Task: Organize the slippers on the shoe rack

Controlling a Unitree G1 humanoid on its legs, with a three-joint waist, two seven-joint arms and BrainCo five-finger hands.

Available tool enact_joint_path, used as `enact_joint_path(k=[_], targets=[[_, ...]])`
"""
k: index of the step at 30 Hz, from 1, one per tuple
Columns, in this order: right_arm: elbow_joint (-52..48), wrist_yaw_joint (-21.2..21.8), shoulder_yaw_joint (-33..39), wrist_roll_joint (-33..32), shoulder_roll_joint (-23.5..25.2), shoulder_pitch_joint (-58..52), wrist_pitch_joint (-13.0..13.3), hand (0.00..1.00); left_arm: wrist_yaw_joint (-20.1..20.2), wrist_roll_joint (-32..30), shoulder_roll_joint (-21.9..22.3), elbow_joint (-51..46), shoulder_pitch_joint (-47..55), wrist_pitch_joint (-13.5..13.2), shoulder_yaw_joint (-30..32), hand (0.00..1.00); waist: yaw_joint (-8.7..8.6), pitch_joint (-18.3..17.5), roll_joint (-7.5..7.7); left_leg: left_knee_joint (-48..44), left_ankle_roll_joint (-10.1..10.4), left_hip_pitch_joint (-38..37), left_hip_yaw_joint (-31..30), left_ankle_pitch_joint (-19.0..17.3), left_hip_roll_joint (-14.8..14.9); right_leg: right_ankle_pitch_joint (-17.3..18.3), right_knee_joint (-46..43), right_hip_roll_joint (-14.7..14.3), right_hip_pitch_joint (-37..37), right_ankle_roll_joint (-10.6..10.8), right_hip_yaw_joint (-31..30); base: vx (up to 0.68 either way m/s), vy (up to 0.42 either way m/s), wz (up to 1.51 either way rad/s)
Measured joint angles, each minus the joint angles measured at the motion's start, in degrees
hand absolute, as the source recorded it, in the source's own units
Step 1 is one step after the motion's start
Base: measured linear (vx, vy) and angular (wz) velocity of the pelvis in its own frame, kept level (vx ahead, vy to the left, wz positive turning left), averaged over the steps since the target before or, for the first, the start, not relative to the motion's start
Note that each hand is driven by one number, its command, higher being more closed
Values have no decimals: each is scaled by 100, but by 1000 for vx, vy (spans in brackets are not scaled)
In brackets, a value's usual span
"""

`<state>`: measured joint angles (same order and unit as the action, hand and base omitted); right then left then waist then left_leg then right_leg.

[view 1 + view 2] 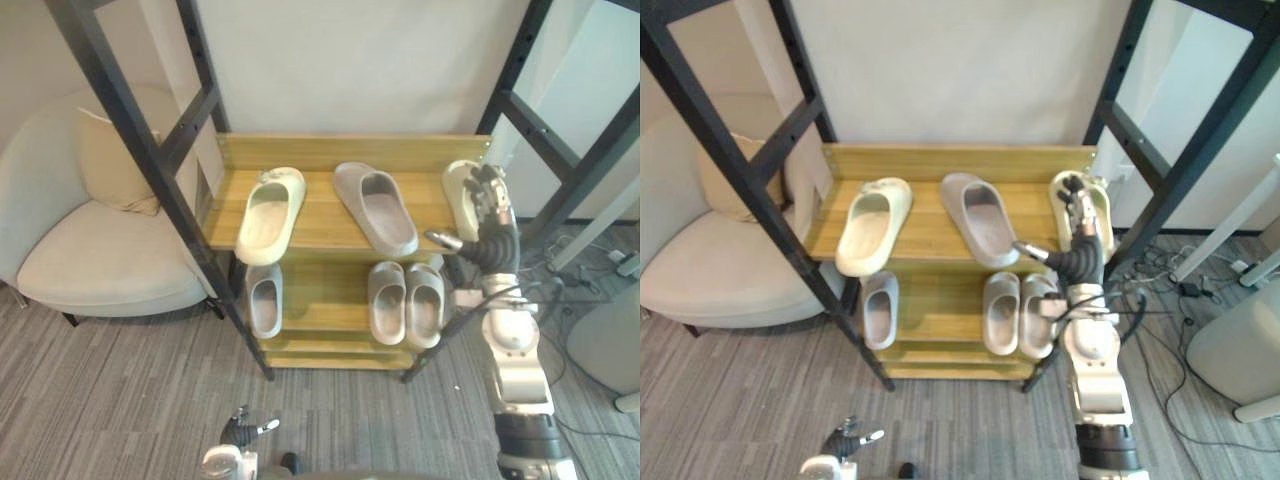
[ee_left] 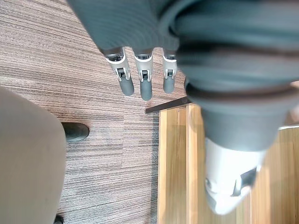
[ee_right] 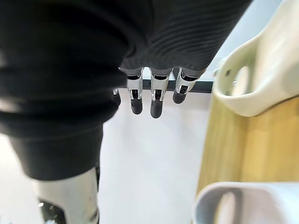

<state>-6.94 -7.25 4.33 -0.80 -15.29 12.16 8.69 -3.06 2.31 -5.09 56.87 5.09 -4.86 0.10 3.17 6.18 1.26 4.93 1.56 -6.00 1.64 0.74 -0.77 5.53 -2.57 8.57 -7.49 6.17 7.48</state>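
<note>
– Left eye view, top shelf of the shoe rack (image 1: 350,152): what's on it?
– Three slippers across the middle of the frame. A cream slipper (image 1: 270,215) lies at the left end with its near end over the front edge. A large grey slipper (image 1: 375,208) lies angled in the centre, and a second cream slipper (image 1: 460,195) sits at the right end.
– And the lower shelf?
– A single grey slipper (image 1: 264,300) at the left, and a grey pair (image 1: 388,300) side by side at the right.
– The right hand?
– The right hand (image 1: 492,218) is raised right of centre, just beside the second cream slipper. Its fingers are straight, the thumb sticks out, and it grips nothing. I can't tell whether it touches the slipper.
– The left?
– The left hand (image 1: 245,432) hangs at the bottom edge above the grey carpet (image 1: 120,400), fingers loosely straight and empty. An armchair (image 1: 100,250) stands at the left of the frame.
</note>
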Motion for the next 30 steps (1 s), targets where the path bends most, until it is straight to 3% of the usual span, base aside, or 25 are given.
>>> enact_joint_path(k=[13, 30], targets=[[1344, -18, -503, -153, -514, 1252, -260, 0, -1, 7, -30, -18, -49, -98, -6, 0, 32, 134, 49, 22, -9, 63, -34, 7, -8, -4, 0, 1, 54, -3, 18, 4, -3, 1], [2435, -115, -688, -140, -625, 2074, -490, 0, -7, 29, -10, -148, -52, -98, -4, 0, 42, 313, -7, 88, -44, 122, -76, 33, -5, -79, -83, 0, 132, -77, 91, 1, -2, 1]])
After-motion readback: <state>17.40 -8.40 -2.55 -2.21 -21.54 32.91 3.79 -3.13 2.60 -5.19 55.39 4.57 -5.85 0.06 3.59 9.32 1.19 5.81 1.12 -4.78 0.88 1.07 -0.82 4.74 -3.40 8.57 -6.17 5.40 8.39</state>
